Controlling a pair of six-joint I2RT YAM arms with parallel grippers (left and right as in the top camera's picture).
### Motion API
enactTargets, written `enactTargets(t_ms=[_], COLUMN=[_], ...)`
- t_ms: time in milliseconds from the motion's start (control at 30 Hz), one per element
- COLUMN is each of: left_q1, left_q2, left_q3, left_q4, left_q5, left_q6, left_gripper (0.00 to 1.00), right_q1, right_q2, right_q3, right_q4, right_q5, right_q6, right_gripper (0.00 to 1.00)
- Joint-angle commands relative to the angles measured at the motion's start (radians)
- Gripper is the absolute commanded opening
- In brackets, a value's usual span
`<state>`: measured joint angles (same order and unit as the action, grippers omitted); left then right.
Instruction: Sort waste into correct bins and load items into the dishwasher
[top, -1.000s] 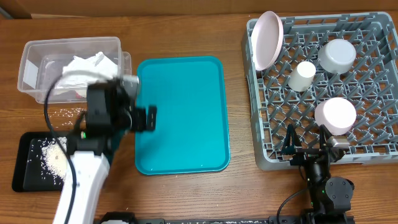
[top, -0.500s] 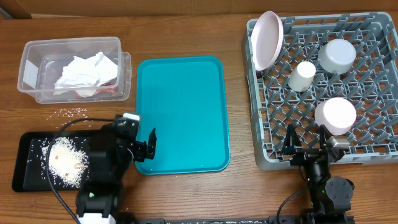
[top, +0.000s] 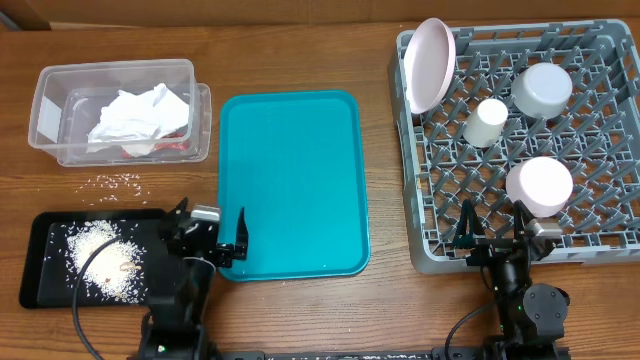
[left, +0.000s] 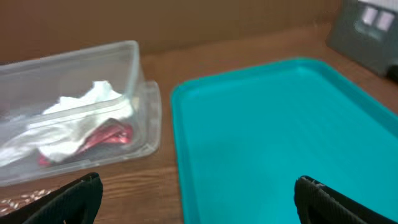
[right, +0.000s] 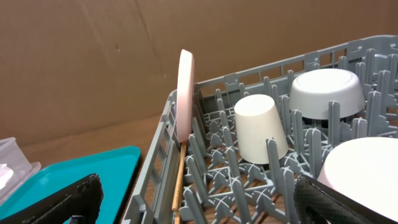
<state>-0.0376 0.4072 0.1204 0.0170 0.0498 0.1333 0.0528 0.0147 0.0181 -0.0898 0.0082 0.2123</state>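
Left of the teal tray (top: 292, 185), the clear tub (top: 45, 100) holds the crumpled napkin (top: 135, 115) and the red wrapper (left: 115, 134). The black tray (top: 40, 270) holds most of the rice crumbs (top: 97, 255). A few loose crumbs (top: 117, 181) lie on the surface between these two bins. Right of the teal tray, the dish rack (top: 470, 190) carries the plate (top: 430, 63), cup (top: 488, 122), grey bowl (top: 542, 88) and white bowl (top: 539, 184). The left fingers (left: 339, 199) and right fingers (right: 56, 202) are spread and hold nothing. I judge that only those loose crumbs are left to do.
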Motion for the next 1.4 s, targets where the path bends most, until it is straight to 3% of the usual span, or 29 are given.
enactTargets(t_ms=[0, 100, 400, 833, 1367], left_q1=[0.005, 0.006, 0.083, 0.103, 0.102], left_q2=[-0.05, -0.097, -0.206, -0.407, -0.404], left_q3=[-0.071, -0.117, -0.116, -0.116, -0.116], left_q4=[0.034, 0.053, -0.087, -0.09, -0.092], left_q5=[-0.103, -0.109, -0.108, -0.105, -0.082], left_q6=[-0.088, -0.089, -0.089, -0.088, -0.096], left_gripper=[1.0, 1.0, 1.0, 1.0, 1.0], right_q1=[-0.005, -0.005, -0.005, -0.005, -0.005], right_q2=[-0.012, -0.012, -0.012, -0.012, -0.012], right_q3=[-0.01, -0.01, -0.01, -0.01, -0.01], right_q4=[0.006, 0.006, 0.006, 0.006, 0.006], right_q5=[0.008, 0.008, 0.008, 0.008, 0.008], right_q6=[-0.004, -0.004, -0.004, -0.004, -0.004], right_gripper=[1.0, 1.0, 1.0, 1.0, 1.0])
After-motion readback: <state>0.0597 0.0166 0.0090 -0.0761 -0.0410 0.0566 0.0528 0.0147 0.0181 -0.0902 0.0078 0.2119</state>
